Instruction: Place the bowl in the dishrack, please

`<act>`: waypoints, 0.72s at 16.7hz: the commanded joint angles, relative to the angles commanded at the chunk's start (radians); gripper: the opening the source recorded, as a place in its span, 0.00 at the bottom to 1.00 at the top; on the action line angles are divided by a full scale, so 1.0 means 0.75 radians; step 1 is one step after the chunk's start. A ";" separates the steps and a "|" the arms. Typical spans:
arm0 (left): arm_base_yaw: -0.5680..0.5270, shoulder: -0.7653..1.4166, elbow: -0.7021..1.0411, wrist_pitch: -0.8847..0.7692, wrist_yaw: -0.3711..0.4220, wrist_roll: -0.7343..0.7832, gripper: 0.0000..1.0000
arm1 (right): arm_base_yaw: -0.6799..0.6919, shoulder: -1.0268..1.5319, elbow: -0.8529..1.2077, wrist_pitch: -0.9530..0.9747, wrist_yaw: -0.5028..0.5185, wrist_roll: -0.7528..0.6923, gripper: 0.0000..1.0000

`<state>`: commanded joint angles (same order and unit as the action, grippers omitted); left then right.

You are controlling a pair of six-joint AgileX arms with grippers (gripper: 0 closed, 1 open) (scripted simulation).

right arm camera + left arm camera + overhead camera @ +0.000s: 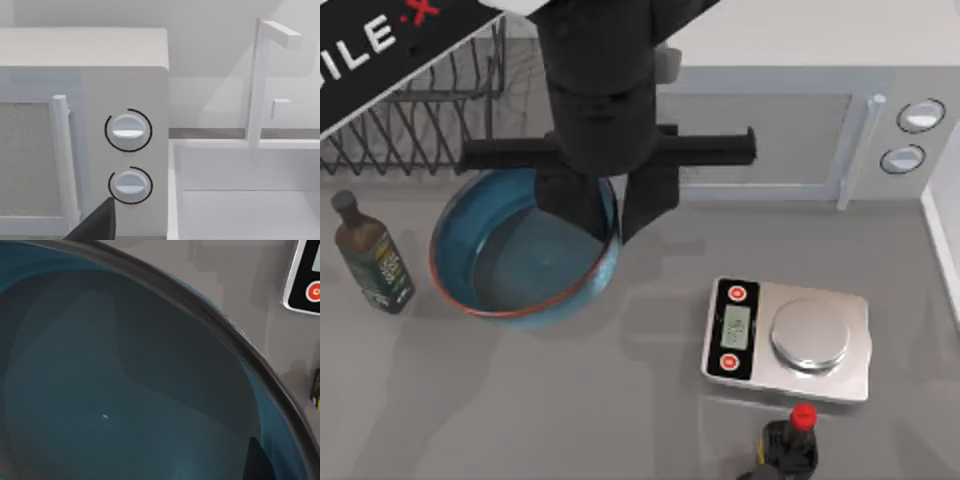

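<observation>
Looking down from the top view, the left gripper (610, 215) straddles the far right rim of the large round bowl (525, 255), glossy blue inside with a reddish-brown rim, one black finger inside and one outside the wall, grasping it. The bowl is held above the grey table (570, 400), just in front of the dark grey wire dishrack (420, 120) at the back left. A dark green oil bottle (372, 258) stands left of the bowl. A steel kitchen scale (788, 338) with a round pan lies well to the right, a red-capped dark sauce bottle (790, 445) in front of it, and a pale grey microwave (790, 135) behind.

The left wrist view shows the bowl's blue interior (125, 390) close up, with a corner of the scale (305, 280) beyond its rim.

The right wrist view faces the microwave's two round dials (128, 131) and a white sink (245, 200); whether the right gripper is released or clenched I cannot tell.
</observation>
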<state>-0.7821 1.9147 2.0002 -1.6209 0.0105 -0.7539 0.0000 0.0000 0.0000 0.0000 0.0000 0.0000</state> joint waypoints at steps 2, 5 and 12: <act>0.062 -0.066 -0.064 0.091 0.021 0.061 0.00 | 0.000 0.000 0.000 0.000 0.000 0.000 1.00; 0.222 -0.231 -0.210 0.307 0.064 0.191 0.00 | 0.000 0.000 0.000 0.000 0.000 0.000 1.00; 0.767 -0.792 -0.694 1.142 0.185 0.573 0.00 | 0.000 0.000 0.000 0.000 0.000 0.000 1.00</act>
<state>-0.2069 1.3210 1.4795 -0.7641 0.1494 -0.3240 0.0000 0.0000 0.0000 0.0000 0.0000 0.0000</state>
